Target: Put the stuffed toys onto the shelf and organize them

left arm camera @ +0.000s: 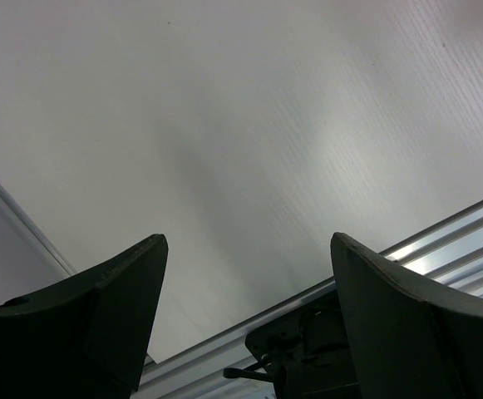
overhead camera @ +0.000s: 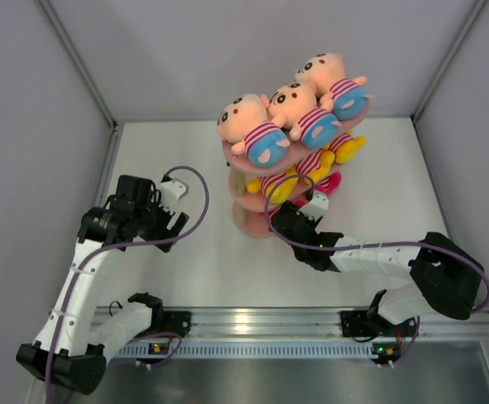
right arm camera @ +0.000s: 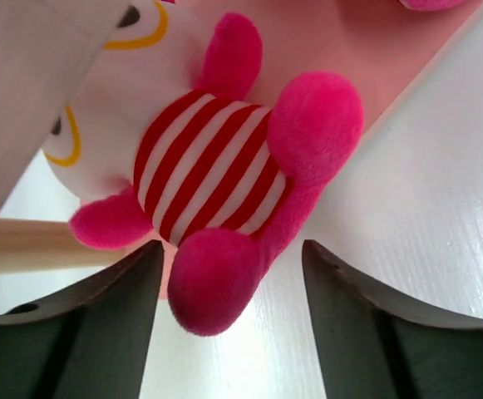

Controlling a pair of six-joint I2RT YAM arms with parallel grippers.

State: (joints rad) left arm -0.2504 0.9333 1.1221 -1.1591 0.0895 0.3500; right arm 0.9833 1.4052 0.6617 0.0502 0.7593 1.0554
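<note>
Watching my right gripper, spread open at the shelf's lowest board, I see the pink-legged toy just ahead, one leg pointing back between its fingertips.

Just ahead of the black right claw: a stuffed toy, red-and-white striped shirt, hot-pink limbs, white head with yellow lines. Behind it the shelf is soft pink; under the claw the surface gleams white.
</note>
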